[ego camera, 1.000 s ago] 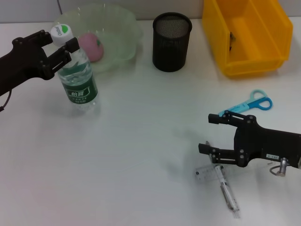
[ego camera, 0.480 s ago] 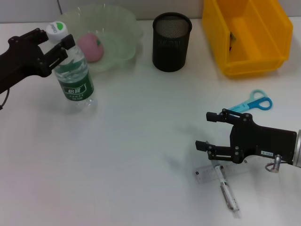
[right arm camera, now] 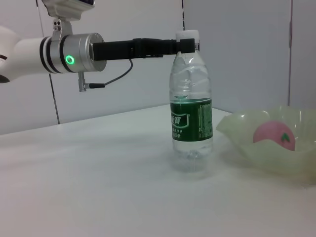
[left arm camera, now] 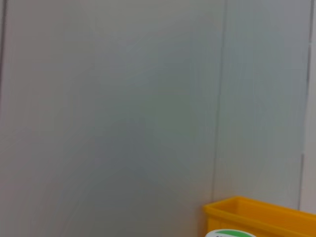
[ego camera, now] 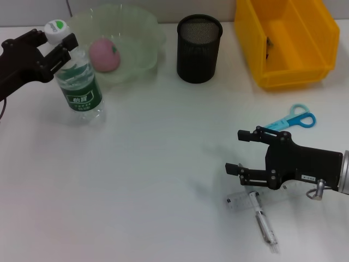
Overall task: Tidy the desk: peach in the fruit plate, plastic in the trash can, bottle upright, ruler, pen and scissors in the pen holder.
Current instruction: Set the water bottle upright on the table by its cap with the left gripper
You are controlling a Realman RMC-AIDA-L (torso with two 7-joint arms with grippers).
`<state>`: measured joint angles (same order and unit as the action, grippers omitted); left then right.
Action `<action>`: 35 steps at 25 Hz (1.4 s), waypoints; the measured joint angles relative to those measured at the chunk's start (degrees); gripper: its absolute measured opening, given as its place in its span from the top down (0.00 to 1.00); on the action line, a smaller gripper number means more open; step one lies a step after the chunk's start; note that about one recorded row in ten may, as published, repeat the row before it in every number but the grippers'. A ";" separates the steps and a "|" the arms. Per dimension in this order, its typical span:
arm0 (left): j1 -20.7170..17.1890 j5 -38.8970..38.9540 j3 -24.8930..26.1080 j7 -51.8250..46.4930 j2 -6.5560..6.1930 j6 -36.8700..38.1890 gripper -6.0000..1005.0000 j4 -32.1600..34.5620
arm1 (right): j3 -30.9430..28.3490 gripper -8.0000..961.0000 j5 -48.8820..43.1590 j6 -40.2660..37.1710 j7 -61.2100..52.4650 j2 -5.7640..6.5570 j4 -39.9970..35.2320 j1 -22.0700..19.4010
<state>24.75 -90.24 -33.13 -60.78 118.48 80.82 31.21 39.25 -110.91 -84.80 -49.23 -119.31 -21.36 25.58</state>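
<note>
Two items lie lowest in the head view: the pen (ego camera: 264, 222) across the clear ruler (ego camera: 245, 198) on the table (ego camera: 152, 174). Just above them hovers the right gripper (ego camera: 241, 152), fingers spread and empty. Blue scissors (ego camera: 290, 120) lie right of centre. At upper left the left gripper (ego camera: 54, 45) is clenched around the neck of the upright bottle (ego camera: 76, 76). Farther back, the peach (ego camera: 104, 54) sits in the fruit plate (ego camera: 143, 33), with the pen holder (ego camera: 199, 48) and yellow bin (ego camera: 288, 41) toward the upper right.

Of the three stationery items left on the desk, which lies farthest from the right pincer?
The blue-handled scissors, lying apart beyond the right pincer; the ruler and pen lie crossed just beneath it.
</note>
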 joint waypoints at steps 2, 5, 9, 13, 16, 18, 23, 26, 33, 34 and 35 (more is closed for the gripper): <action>0.00 0.72 0.00 0.19 -0.01 -0.64 0.56 -0.50 | -0.10 0.15 0.00 0.00 0.01 0.01 0.00 0.00; 0.00 1.59 0.00 0.52 -0.02 -1.77 0.56 -0.74 | -0.08 0.15 0.00 0.00 0.01 0.03 -0.05 0.00; 0.06 2.45 0.00 0.78 0.03 -3.55 0.56 -1.50 | -0.04 0.15 0.00 -0.01 0.02 0.04 -0.07 -0.01; 0.13 3.66 0.00 1.43 0.01 -4.85 0.56 -2.33 | -0.09 0.15 -0.01 -0.01 0.02 0.04 -0.09 -0.01; 0.13 3.76 0.00 1.78 0.06 -5.49 0.56 -2.33 | -0.12 0.15 -0.01 -0.01 0.02 0.04 -0.13 -0.01; 0.13 3.80 0.00 2.06 0.09 -6.02 0.56 -2.36 | -0.14 0.15 0.00 -0.01 0.02 0.04 -0.17 -0.01; 0.25 4.84 0.00 4.43 0.13 -6.47 0.56 -4.08 | 0.03 0.15 -0.01 -0.01 0.02 0.04 -0.25 -0.01; 0.28 5.40 0.00 5.16 0.12 -6.67 0.56 -4.57 | 0.18 0.15 0.00 -0.01 0.02 0.05 -0.33 0.00; 0.35 5.45 -0.27 5.92 0.09 -7.39 0.56 -4.69 | 0.14 0.15 -0.03 -0.01 0.02 0.13 -0.35 0.00; 0.59 5.45 -0.42 6.69 0.08 -7.88 0.56 -5.31 | 0.16 0.15 -0.04 -0.01 0.02 0.13 -0.35 0.00; 0.66 5.45 -0.42 6.92 0.08 -7.97 0.56 -5.51 | 0.18 0.15 -0.04 -0.01 0.01 0.13 -0.34 -0.01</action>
<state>25.40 -84.80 -33.55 -53.85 118.56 72.85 25.70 39.43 -110.95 -84.81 -49.22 -119.17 -21.70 25.57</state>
